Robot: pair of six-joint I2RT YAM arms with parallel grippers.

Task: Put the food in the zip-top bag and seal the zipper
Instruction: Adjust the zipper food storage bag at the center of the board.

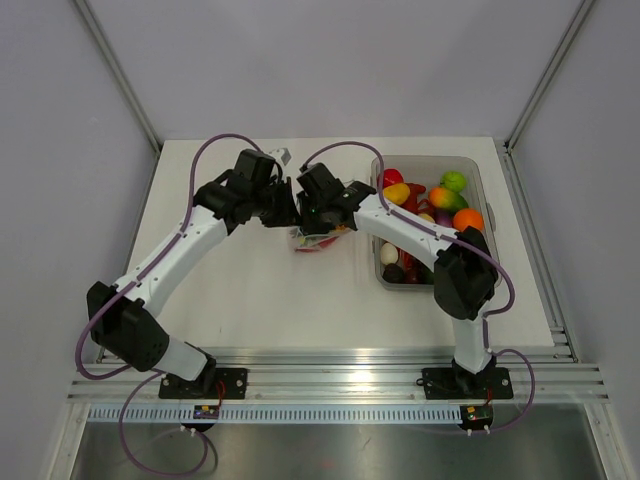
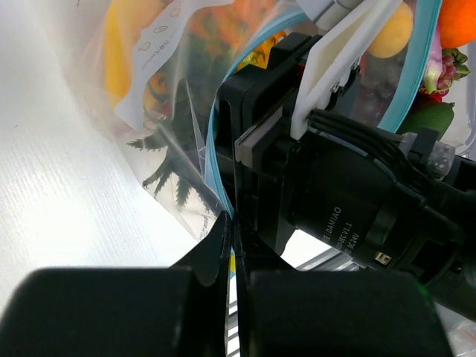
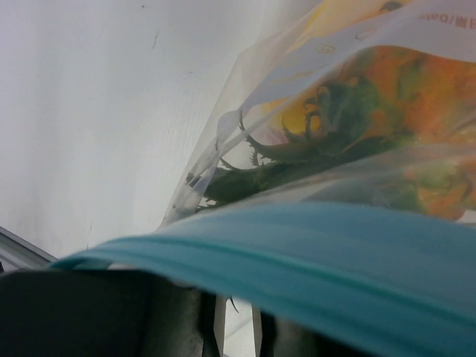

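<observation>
The zip-top bag [image 1: 314, 243] lies on the table between both grippers, with orange, yellow and green food [image 3: 387, 82] inside it. My left gripper [image 1: 283, 208] is shut on the light-blue zipper [image 2: 216, 175] at the bag's mouth; the jaws [image 2: 230, 223] pinch the strip. My right gripper [image 1: 304, 210] is right beside it, and its jaws [image 3: 236, 327] stand almost closed on the same zipper [image 3: 335, 245], which crosses in front of them. The bag also shows in the left wrist view [image 2: 160, 111]. More food [image 1: 445, 197] lies in the tub.
A rigid clear tub [image 1: 478, 180] holding several toy fruits and vegetables stands on the right of the table, under the right arm. The right arm's black wrist body [image 2: 349, 201] fills the space close beside my left fingers. An aluminium rail [image 1: 320, 352] runs along the near edge.
</observation>
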